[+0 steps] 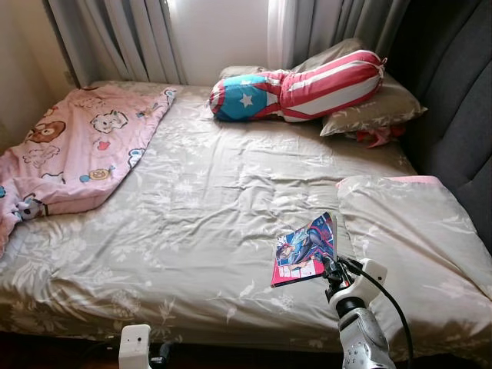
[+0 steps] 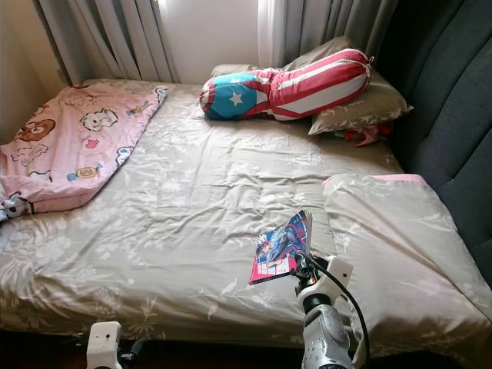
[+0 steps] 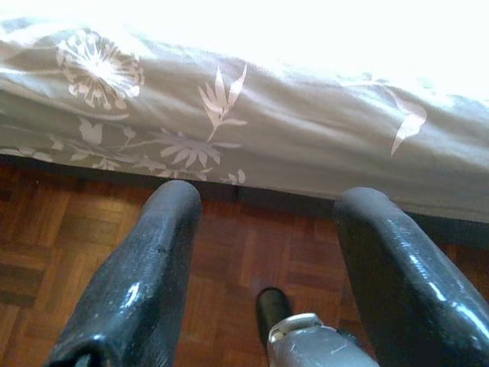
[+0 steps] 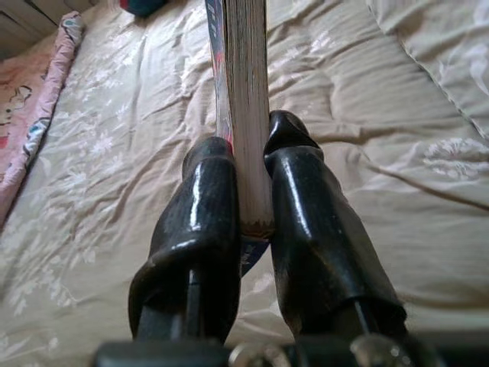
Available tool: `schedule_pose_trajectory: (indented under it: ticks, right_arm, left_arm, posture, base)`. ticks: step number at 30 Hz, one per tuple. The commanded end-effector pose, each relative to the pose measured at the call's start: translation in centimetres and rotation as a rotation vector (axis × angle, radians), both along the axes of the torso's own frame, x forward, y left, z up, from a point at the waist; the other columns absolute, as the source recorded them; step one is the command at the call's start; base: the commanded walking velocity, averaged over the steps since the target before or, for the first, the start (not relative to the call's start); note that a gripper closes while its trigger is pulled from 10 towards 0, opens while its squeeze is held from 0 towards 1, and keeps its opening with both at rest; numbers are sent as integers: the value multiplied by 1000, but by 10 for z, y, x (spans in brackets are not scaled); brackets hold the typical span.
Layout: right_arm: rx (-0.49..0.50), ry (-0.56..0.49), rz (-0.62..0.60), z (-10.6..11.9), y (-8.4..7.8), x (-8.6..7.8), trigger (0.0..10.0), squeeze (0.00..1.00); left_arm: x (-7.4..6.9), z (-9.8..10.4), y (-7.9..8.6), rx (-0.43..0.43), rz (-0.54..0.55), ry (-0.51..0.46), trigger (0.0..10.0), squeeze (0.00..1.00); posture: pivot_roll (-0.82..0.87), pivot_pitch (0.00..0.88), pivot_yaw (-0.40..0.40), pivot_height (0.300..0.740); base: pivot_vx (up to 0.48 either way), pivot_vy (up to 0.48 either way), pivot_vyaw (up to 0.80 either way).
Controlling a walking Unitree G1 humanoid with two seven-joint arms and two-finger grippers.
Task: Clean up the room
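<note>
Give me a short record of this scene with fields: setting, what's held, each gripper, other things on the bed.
setting: bed with beige floral cover, wooden parquet floor below
held: comic book, lifted above the cover
right gripper: shut on comic book
left gripper: open, low beside the bed edge
other items: pink cartoon blanket, stars-and-stripes bolster, pillow

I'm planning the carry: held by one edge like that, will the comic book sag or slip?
The comic book looks thick, so its free end probably won't droop. Its cover looks glossy, so it may slide. The right end effector pinches only its edge, so it could twist when swung.
</note>
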State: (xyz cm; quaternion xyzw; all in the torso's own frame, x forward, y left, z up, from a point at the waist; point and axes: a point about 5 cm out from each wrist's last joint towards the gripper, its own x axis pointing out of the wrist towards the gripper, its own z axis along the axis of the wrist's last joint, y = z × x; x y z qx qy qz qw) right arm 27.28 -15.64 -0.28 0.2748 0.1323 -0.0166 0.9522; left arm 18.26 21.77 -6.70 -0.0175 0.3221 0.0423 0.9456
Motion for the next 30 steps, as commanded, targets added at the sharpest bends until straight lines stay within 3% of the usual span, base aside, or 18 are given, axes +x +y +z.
schedule_pose_trajectory:
  ticks: [1,15,30]
  right_arm:
    - [1,-34,0,5,0,4,10000,0]
    - [6,-34,5,5,2,3,10000,0]
    - [12,-43,-11,5,1,1,10000,0]
  left_arm:
    - [-5,-3,1,2,-4,29,10000,0]
    - [-4,-2,1,7,-11,18,10000,0]
    - [43,31,-12,-21,-83,-231,10000,0]
  posture:
    - [11,9,-16,725]
    - [12,14,-15,725]
    - [15,22,-10,725]
  base:
    - [356,0,0]
    - [310,0,0]
    - [0,0,0]
